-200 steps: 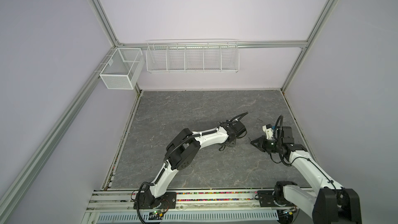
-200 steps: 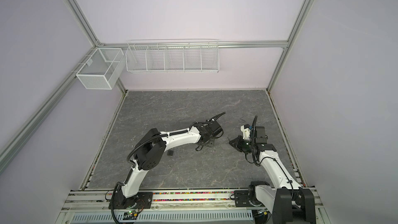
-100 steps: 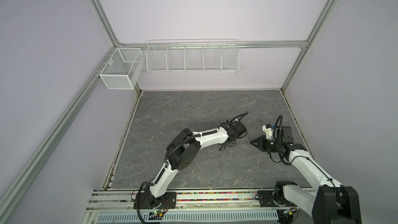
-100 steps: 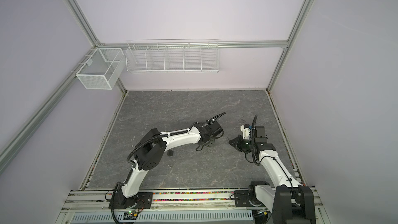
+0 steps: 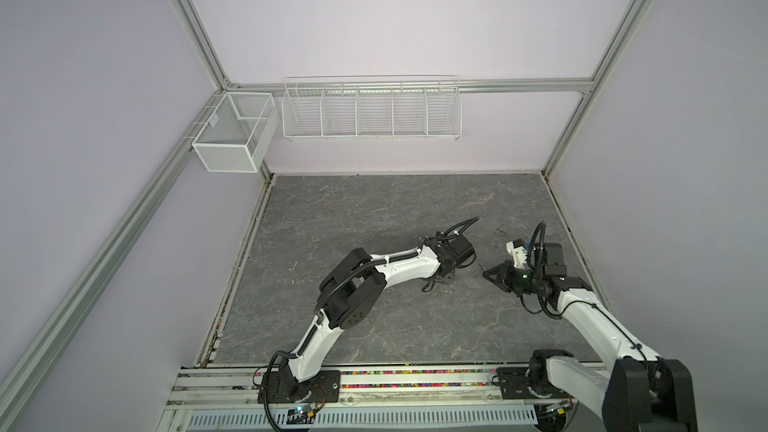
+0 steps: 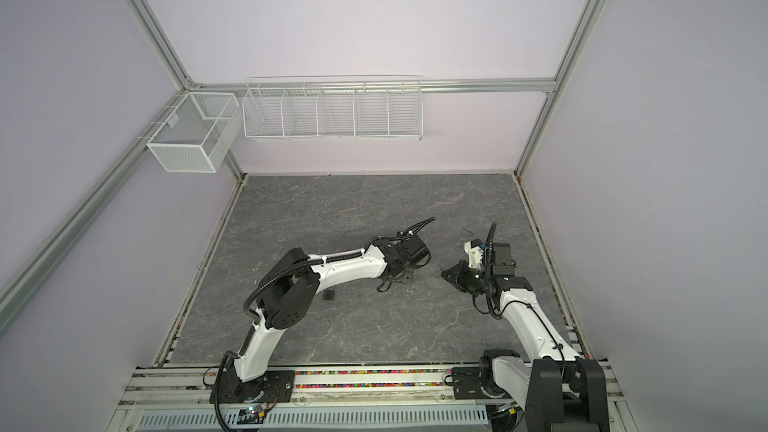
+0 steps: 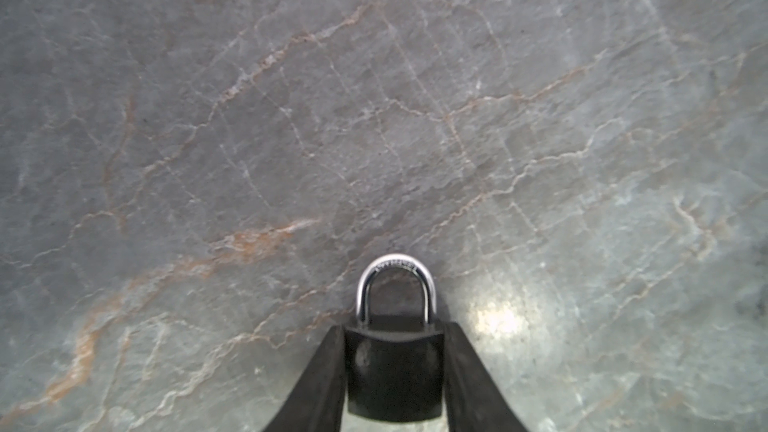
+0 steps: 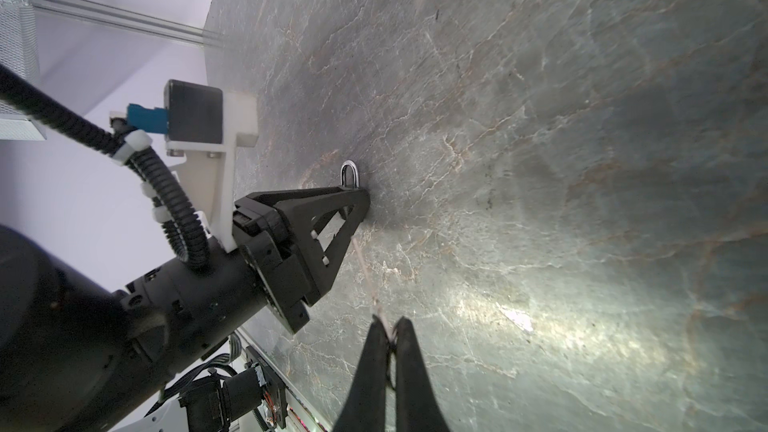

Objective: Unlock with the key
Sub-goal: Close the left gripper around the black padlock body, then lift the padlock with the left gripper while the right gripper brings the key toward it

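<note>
Left jaws clamp the black padlock (image 7: 394, 371) by its sides; right jaws pinch the key (image 8: 368, 276)

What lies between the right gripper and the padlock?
Only the key jutting from the right gripper; otherwise bare table up to the padlock, per the right wrist view.

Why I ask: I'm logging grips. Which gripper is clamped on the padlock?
The left gripper: the black padlock sits squeezed between its fingers, shackle pointing outward. The right gripper pinches only a thin pale sliver, probably the key.
</note>
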You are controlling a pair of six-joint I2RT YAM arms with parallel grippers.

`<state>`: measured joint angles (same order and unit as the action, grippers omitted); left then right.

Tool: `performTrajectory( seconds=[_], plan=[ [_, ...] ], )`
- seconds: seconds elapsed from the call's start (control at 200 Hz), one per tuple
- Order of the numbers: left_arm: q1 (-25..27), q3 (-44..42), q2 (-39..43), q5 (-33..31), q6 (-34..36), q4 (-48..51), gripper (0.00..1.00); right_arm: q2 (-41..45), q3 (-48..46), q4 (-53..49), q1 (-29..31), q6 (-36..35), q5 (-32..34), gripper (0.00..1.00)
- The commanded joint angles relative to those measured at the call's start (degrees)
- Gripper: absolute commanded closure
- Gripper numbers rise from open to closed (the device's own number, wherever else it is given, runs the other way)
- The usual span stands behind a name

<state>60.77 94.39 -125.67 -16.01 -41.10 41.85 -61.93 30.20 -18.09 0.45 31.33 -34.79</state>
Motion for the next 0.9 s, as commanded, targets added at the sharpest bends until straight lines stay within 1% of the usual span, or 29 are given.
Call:
performTrajectory(
  seconds=[0.0, 0.05, 0.13, 0.21, 0.32, 0.405, 0.55, 0.65, 0.825, 0.895],
  plan=[
    [0.0, -1.0, -3.5, 1.0, 0.6, 3.9, 0.64, -0.1, -0.9, 1.0, -0.2, 0.5, -0.6, 0.94],
    [0.0, -1.0, -3.5, 0.9, 0.6, 3.9, 0.65, -0.1, -0.9, 1.2, -0.2, 0.6, -0.8, 0.94],
    [0.0, -1.0, -3.2, 0.5, 0.5, 3.9, 0.71, -0.1, -0.9, 1.2, -0.3, 0.7, -0.9, 0.94],
    [0.0, -1.0, -2.8, -0.2, 0.5, 4.1, 0.74, 0.0, -0.9, 1.1, -0.2, 0.7, -0.9, 0.94],
    [-0.1, -0.8, -2.0, -0.6, 0.4, 4.0, 0.85, 0.2, -0.6, 0.6, -0.2, 0.6, -1.1, 0.94],
    [-0.6, -0.4, -1.1, -0.4, 0.1, 4.0, 1.0, 0.6, -0.6, 0.5, -0.3, 0.6, -0.9, 0.94],
    [-1.4, -0.2, 2.0, -1.4, -0.9, 3.5, 1.0, 0.7, -0.3, 0.0, -0.1, 0.7, -0.5, 0.94],
    [-1.7, -1.1, 5.8, -2.7, -2.2, 2.6, 1.0, 1.7, 0.5, -1.2, 0.7, 0.8, 0.1, 0.94],
    [-2.8, -4.4, 14.3, -3.4, -6.2, -0.3, 1.0, 5.2, 1.7, -3.3, 3.3, 2.4, 5.2, 0.94],
    [-3.2, -5.7, 17.6, -3.4, -8.0, -1.6, 1.0, 6.8, 1.8, -2.9, 5.6, 3.9, 7.6, 0.94]
  ],
)
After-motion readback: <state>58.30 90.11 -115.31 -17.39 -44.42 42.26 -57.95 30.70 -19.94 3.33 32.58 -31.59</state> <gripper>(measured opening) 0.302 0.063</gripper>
